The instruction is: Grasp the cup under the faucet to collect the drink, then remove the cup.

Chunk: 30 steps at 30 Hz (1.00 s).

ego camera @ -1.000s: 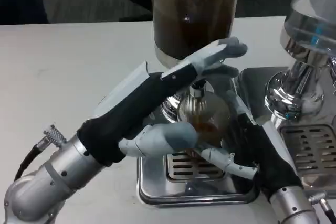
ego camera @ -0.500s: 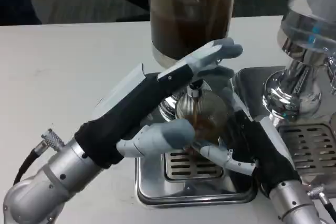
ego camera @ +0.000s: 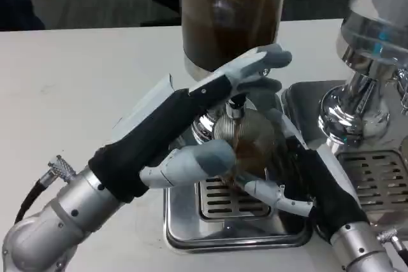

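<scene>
A clear ribbed cup (ego camera: 250, 138) stands under the faucet (ego camera: 236, 107) of the dark drink dispenser (ego camera: 229, 14), above the drip tray (ego camera: 220, 234). Brown drink runs from the faucet into the cup, and brown liquid shows in the cup's lower part. My right hand (ego camera: 299, 179) grips the cup from the right side, fingers wrapped round its base. My left hand (ego camera: 210, 119) reaches over from the left, its upper fingers pressing on the faucet lever above the cup, its thumb below beside the cup.
A second dispenser (ego camera: 373, 49) with a chrome base stands at the right, with its own grated drip tray (ego camera: 376, 183). The white table (ego camera: 70, 87) stretches to the left and back.
The brown liquid in the cup has risen a little. Both hands keep their places; the picture has shifted slightly.
</scene>
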Tool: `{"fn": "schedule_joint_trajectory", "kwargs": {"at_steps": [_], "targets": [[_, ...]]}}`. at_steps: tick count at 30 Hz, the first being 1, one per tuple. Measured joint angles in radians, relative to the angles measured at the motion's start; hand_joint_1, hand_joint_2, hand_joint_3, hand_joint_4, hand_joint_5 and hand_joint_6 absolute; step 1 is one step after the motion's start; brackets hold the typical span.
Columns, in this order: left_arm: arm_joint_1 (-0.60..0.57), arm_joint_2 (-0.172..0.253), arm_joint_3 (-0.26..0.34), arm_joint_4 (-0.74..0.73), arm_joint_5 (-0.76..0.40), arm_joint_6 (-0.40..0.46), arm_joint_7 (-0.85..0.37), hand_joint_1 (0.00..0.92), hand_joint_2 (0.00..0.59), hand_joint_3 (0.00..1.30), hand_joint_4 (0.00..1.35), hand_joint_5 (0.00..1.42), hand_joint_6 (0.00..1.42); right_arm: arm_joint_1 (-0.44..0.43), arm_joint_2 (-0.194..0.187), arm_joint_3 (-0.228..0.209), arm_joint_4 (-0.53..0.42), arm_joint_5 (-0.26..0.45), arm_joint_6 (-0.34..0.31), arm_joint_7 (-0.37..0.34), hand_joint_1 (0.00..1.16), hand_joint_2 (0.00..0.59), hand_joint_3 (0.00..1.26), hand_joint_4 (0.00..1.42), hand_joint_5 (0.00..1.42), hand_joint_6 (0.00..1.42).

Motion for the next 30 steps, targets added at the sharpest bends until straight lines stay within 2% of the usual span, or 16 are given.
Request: {"fn": "schedule_joint_trajectory", "kwargs": {"at_steps": [5, 10, 17, 21, 26, 30], "targets": [[0.008, 0.000, 0.017, -0.015, -0.001, 0.000, 0.011, 0.000, 0.086, 0.16, 0.04, 0.20, 0.11, 0.002, 0.008, 0.000, -0.006, 0.006, 0.000, -0.002, 0.70, 0.187, 0.00, 0.00, 0.00, 0.00], [0.016, -0.005, 0.070, -0.071, -0.010, -0.008, 0.033, 0.000, 0.095, 0.15, 0.04, 0.19, 0.09, 0.001, 0.021, 0.004, -0.006, 0.007, -0.011, -0.004, 0.70, 0.187, 0.00, 0.00, 0.00, 0.00], [0.061, -0.031, 0.201, -0.105, -0.024, -0.048, 0.116, 0.000, 0.107, 0.14, 0.02, 0.16, 0.07, -0.007, 0.037, 0.008, 0.015, 0.007, -0.031, 0.000, 0.70, 0.187, 0.00, 0.00, 0.00, 0.00], [0.147, -0.029, 0.322, -0.077, 0.154, -0.156, 0.209, 0.000, 0.112, 0.10, 0.00, 0.10, 0.00, -0.026, 0.041, 0.008, 0.043, 0.007, -0.049, 0.000, 0.70, 0.188, 0.00, 0.00, 0.00, 0.00], [0.224, -0.032, 0.395, -0.007, 0.185, -0.202, 0.275, 0.000, 0.112, 0.08, 0.00, 0.08, 0.00, -0.040, 0.042, 0.010, 0.068, 0.007, -0.063, 0.000, 0.70, 0.192, 0.00, 0.00, 0.00, 0.00], [0.264, -0.050, 0.425, 0.069, 0.189, -0.231, 0.331, 0.000, 0.119, 0.08, 0.00, 0.07, 0.00, -0.045, 0.042, 0.011, 0.074, 0.006, -0.068, 0.001, 0.70, 0.194, 0.00, 0.00, 0.00, 0.00]]}}
